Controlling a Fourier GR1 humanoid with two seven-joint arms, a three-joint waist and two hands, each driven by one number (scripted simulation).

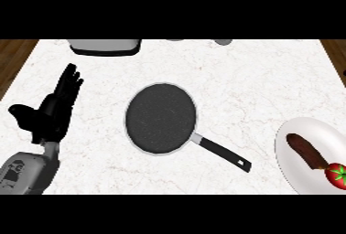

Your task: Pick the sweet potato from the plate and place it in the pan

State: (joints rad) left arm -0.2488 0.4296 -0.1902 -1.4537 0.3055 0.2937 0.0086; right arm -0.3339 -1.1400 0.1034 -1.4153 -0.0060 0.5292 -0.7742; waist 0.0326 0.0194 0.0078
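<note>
My left hand (51,112): open at the left of the counter, fingers straight and pointing away from me, thumb stuck out to the left, holding nothing
My left forearm (25,171): grey, coming in from the lower left corner below the hand
My right hand: I see nothing of it in this view
Sweet potato (304,150): dark brown and long, lying on the plate far to the right of my left hand, well apart from it, slanting from upper left to lower right
Plate (300,132): white, at the right edge of the counter, partly cut off by the view
Tomato (337,173): red with a green stalk, on the same plate, touching the near end of the sweet potato
Pan (161,119): dark round pan with a pale rim, between my left hand and the plate, nearer my hand; nothing lies in it
Pan handle (224,153): black, pointing to the lower right, towards the plate
Counter (256,77): white marble
Toaster-like appliance (106,46): grey and black, at the far edge, beyond my fingertips and a little to the right
</note>
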